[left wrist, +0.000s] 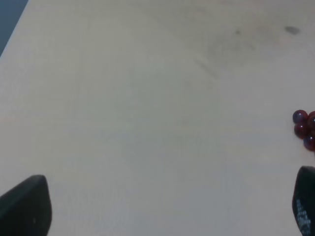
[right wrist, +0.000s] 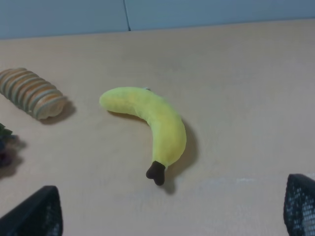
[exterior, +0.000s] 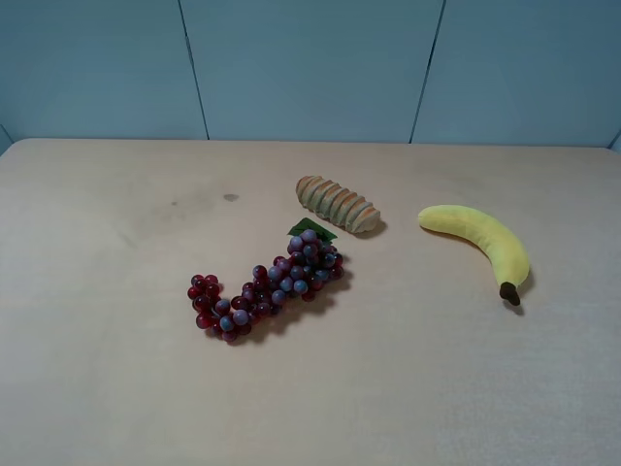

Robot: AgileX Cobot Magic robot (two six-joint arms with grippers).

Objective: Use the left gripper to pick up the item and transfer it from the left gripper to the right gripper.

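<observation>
Yellow plush banana [exterior: 480, 243] lies untouched on the table's [exterior: 97, 388] right; left gripper [left wrist: 162, 206] and right gripper [right wrist: 172, 211] both gape, empty.

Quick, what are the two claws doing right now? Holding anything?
Left gripper: open, holding nothing.
Right gripper: open, holding nothing.

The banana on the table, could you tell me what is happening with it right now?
Nothing is holding it yet. The plush banana lies untouched on the table, right of the bread and the grape bunch. The left claw is open over bare table beside the grapes; the right claw is open near the banana.
</observation>
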